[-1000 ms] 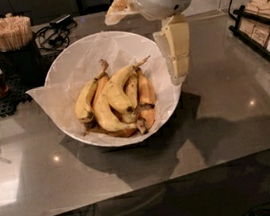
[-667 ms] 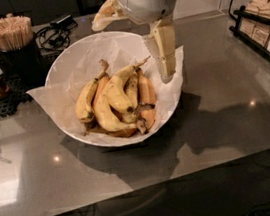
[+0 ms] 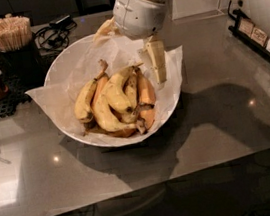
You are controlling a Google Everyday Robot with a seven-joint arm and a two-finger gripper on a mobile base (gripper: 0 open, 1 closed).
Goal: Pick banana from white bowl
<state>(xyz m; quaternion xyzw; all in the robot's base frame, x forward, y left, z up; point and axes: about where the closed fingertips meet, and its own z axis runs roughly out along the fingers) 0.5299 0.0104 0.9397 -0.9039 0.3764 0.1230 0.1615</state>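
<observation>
The gripper (image 3: 158, 69) hangs below the white wrist at the upper centre of the frame, over the right inner side of the white bowl (image 3: 65, 58) and close above its crinkled paper lining (image 3: 48, 100) (the gripper is fully open). The banana (image 3: 114, 94) lies in the heap at the bowl's middle, just left of the gripper, ungrasped. The bowl stands on the grey worktop (image 3: 217, 118).

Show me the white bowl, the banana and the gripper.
white bowl (image 3: 120, 141): camera view, front rim.
banana (image 3: 114, 94): camera view, mid-body, top of pile.
gripper (image 3: 157, 67): camera view, its tip, above the white bowl's right half.
</observation>
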